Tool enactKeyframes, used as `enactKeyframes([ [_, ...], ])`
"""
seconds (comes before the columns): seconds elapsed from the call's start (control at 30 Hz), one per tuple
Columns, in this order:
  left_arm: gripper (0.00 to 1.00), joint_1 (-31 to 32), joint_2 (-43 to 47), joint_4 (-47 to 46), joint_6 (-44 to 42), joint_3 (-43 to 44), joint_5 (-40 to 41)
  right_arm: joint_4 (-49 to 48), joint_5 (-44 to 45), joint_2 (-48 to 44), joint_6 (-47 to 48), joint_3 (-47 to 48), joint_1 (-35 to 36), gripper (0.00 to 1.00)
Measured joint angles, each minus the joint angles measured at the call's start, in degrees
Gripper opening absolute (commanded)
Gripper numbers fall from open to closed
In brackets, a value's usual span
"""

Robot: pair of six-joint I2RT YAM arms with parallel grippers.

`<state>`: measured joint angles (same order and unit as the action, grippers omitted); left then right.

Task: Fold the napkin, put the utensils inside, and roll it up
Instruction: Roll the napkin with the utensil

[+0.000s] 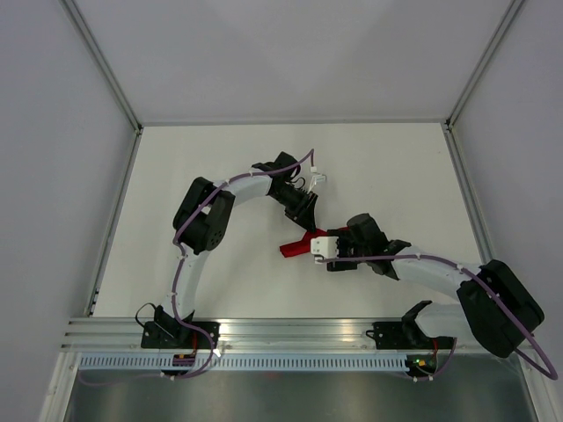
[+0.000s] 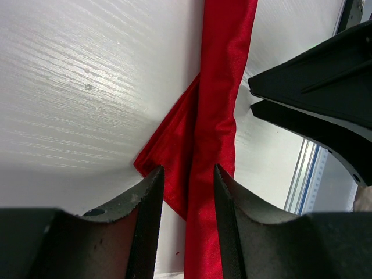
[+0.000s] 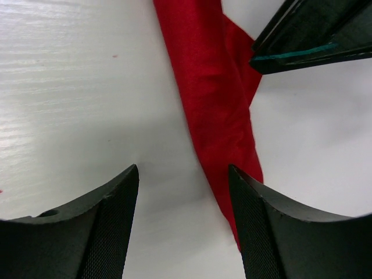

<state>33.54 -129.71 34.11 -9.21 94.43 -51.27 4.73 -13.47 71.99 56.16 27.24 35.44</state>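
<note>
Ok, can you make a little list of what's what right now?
napkin: red, rolled into a thin roll, lying on the white table
utensils: not visible
left end effector: fingers either side of the roll, grip unclear
right end effector: open above the roll, holding nothing

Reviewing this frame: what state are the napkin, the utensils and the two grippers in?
napkin: rolled into a narrow roll, lying on the table, one flap sticking out sideways.
utensils: none visible.
left gripper: fingers part open, either side of the roll.
right gripper: fingers open, over the roll's end, not gripping.
</note>
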Motion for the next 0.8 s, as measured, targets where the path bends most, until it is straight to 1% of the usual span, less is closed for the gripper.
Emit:
enactKeyframes([
  [0.23, 0.43, 0.00, -0.02, 0.02, 0.02, 0.00, -0.02, -8.46, 1.81, 3.89, 1.09, -0.35, 0.00, 0.69],
  [0.37, 0.43, 0.00, -0.04, 0.02, 0.02, 0.00, -0.04, -10.73, 1.99, 6.78, 1.79, 1.07, 0.00, 0.68],
  [0.47, 0.43, 0.00, -0.04, 0.02, 0.02, 0.00, -0.07, -11.67, 2.08, 8.72, 2.36, 2.16, 0.00, 0.62],
  [0.5, 0.43, -0.04, -0.04, 0.02, 0.02, 0.00, -0.07, -11.67, 2.08, 9.18, 2.56, 2.49, 0.00, 0.56],
  [0.6, 0.43, -0.17, -0.04, 0.02, 0.02, 0.00, -0.09, -10.82, 1.97, 10.80, 3.06, 3.72, 0.02, 0.45],
  [0.7, 0.43, -0.48, -0.02, 0.02, 0.02, 0.00, -0.22, -9.09, 1.88, 12.31, 3.50, 5.51, 0.00, 0.39],
  [0.8, 0.43, -1.14, 0.00, 0.02, 0.04, 0.00, -0.22, -4.72, 1.44, 13.77, 3.82, 8.57, -0.04, 0.33],
])
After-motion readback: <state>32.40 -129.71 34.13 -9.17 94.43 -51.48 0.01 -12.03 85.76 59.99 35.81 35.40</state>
